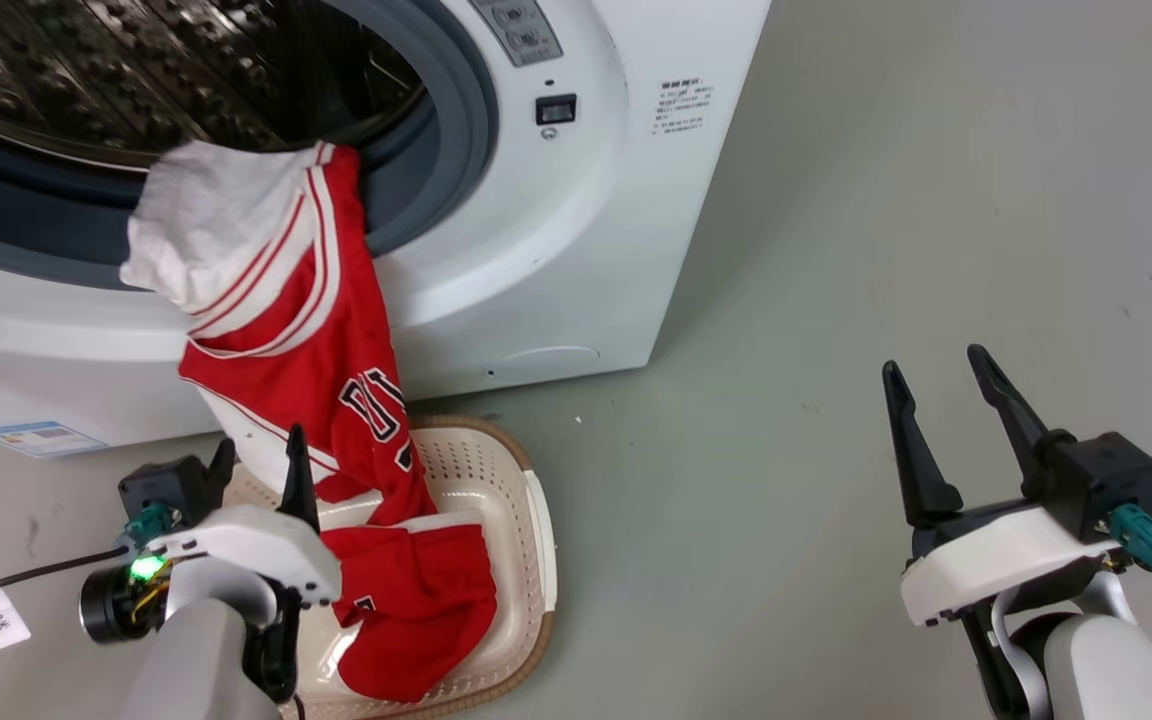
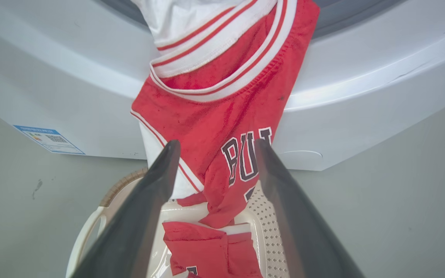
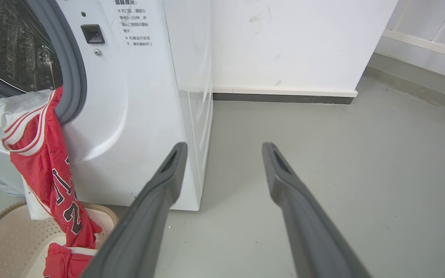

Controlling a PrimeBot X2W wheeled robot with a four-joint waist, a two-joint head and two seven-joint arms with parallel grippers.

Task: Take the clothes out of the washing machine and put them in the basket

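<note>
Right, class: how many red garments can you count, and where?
2. One red garment hangs out of the washing machine into the basket; a second garment lies in the basket. The drum may hide more.

Jersey (image 1: 336, 340): red mesh cloth, matt. Washer (image 1: 556, 250) shell glossy white, drum (image 1: 136, 70) shiny perforated metal. Basket (image 1: 481, 470): smooth perforated plastic, woven-look rim.
</note>
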